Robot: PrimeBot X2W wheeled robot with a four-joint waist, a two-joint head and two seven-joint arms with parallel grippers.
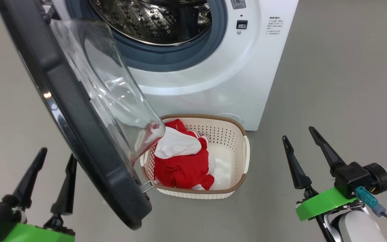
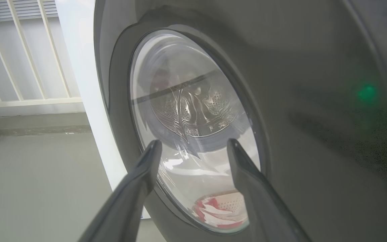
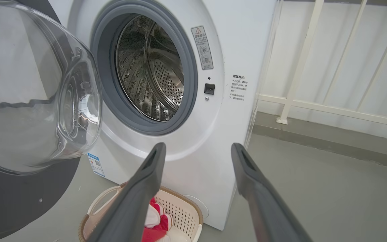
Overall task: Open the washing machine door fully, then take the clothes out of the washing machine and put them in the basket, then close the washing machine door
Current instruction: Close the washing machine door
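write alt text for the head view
An open washing machine door partly hides a cream basket holding red and white clothes, before a white washing machine. The left gripper and right gripper are open and empty.

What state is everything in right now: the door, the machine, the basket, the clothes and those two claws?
washing machine door, swung open, nothing holding it.
washing machine, drum looks empty in the part that shows.
clothes, heaped in the basket.
basket, upright, in front of the machine.
left gripper, open, empty.
right gripper, open, empty.
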